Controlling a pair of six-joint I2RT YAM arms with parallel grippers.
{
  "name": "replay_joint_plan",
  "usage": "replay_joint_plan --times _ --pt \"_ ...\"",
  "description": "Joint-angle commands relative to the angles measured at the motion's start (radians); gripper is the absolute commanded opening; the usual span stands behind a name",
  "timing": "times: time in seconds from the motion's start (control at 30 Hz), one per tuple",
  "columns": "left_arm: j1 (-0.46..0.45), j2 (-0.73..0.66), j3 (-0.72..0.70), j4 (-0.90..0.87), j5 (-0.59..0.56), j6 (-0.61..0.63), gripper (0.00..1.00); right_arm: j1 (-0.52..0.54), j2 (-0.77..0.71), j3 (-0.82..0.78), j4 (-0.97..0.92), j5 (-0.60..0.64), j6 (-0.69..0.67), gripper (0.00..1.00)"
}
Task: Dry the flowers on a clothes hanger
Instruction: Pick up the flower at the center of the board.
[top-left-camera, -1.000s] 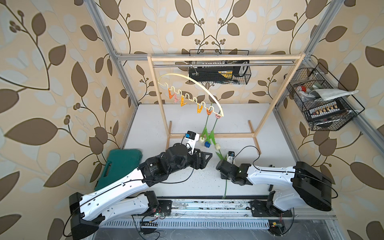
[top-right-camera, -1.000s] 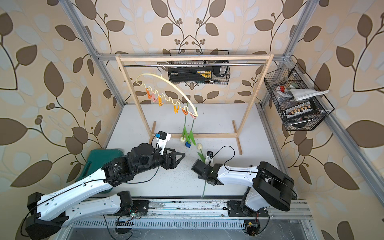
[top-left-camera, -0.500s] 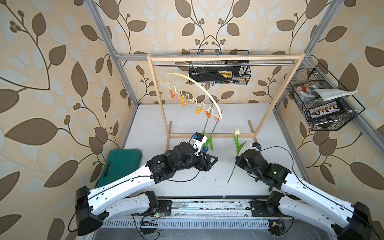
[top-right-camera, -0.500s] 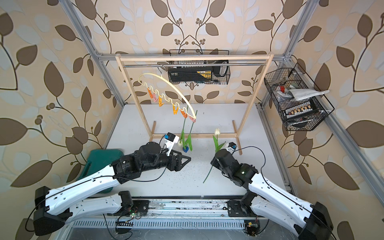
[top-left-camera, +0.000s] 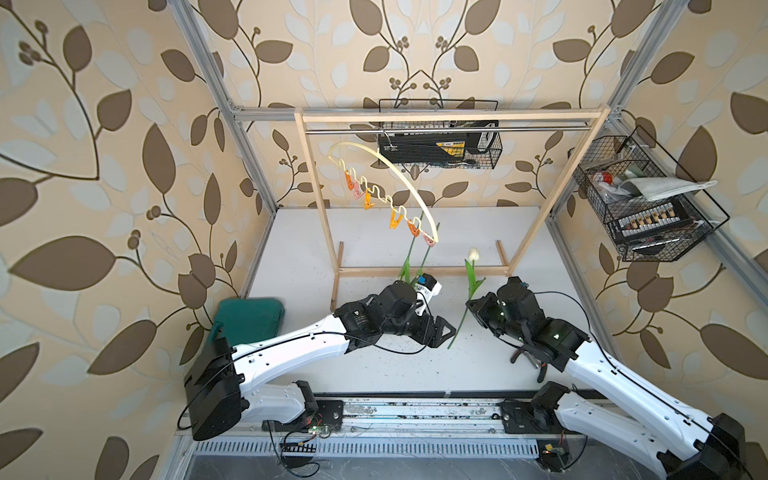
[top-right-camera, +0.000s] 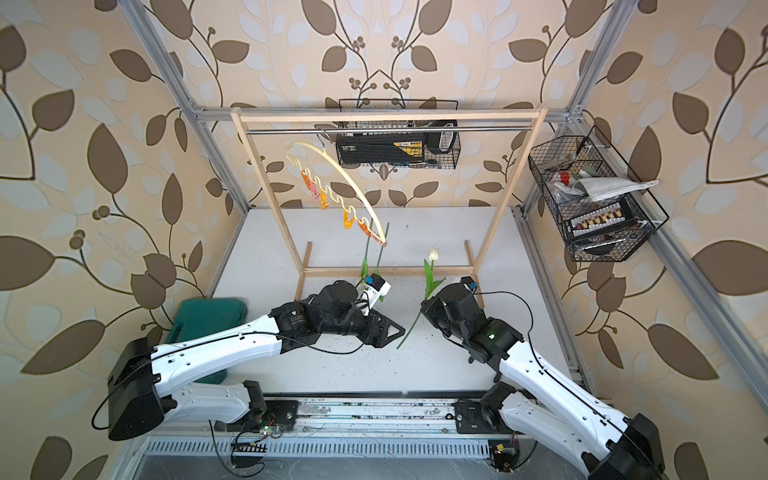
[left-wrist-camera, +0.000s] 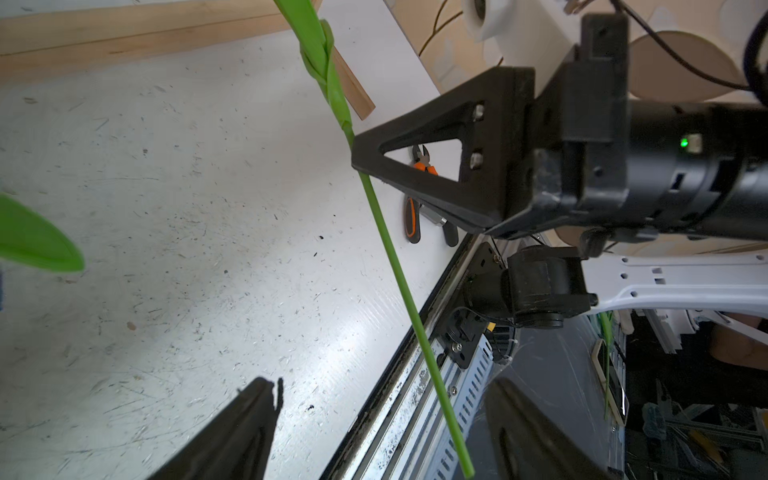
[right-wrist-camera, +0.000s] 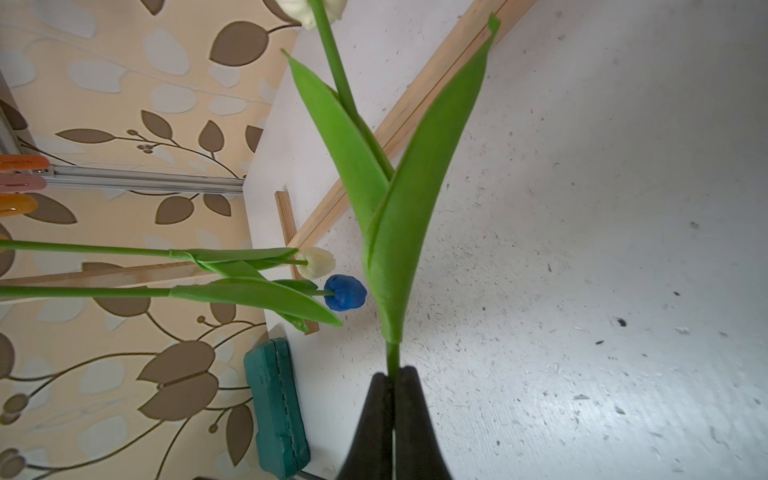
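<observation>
In both top views the left arm (top-left-camera: 291, 353) hides the heads of the hanging tulips (top-left-camera: 404, 270). The right wrist view shows them, a cream head (right-wrist-camera: 318, 262) and a blue head (right-wrist-camera: 345, 293), pointing down from the clothes hanger (top-left-camera: 399, 174). The right gripper (right-wrist-camera: 392, 374), pressed together, pinches the third tulip (top-left-camera: 471, 274) just below its leaves, above the desk (top-left-camera: 374, 245). It stands slanted, head up toward the wooden rack (top-left-camera: 449, 118). The left gripper (left-wrist-camera: 382, 382) is spread wide beside the stem's free end, holding nothing.

Yellow label (top-left-camera: 454, 146) on black box (top-left-camera: 409, 150) is illegible.
</observation>
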Motion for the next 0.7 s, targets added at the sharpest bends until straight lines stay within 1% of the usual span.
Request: replay_joint_plan --times 0.0,0.13,0.27,0.33,0.4,0.5,0.63,0.67 --pt "-0.004 0.03 0.036 0.103 0.073 -0.036 0.81 0.008 0.01 0.035 0.008 -0.002 -0.005 0.0" --pt "-0.007 0.077 0.039 0.14 0.105 -0.068 0.75 0.015 0.007 0.048 0.0 0.019 -0.016 0.0" --pt "-0.011 0.116 0.061 0.14 0.126 -0.081 0.63 0.022 0.019 0.062 -0.003 0.03 -0.028 0.0" --pt "-0.015 0.124 0.064 0.144 0.128 -0.082 0.59 0.028 0.025 0.068 -0.003 0.034 -0.033 0.0" --pt "-0.017 0.118 0.058 0.151 0.12 -0.087 0.57 0.033 0.025 0.07 -0.003 0.042 -0.033 0.0" --pt "-0.017 0.114 0.058 0.148 0.115 -0.087 0.5 0.041 0.028 0.078 -0.005 0.049 -0.043 0.0" --pt "-0.019 0.117 0.059 0.144 0.113 -0.087 0.36 0.048 0.028 0.082 -0.007 0.057 -0.049 0.0" --pt "-0.019 0.118 0.06 0.144 0.113 -0.089 0.33 0.05 0.028 0.082 -0.009 0.056 -0.05 0.0"
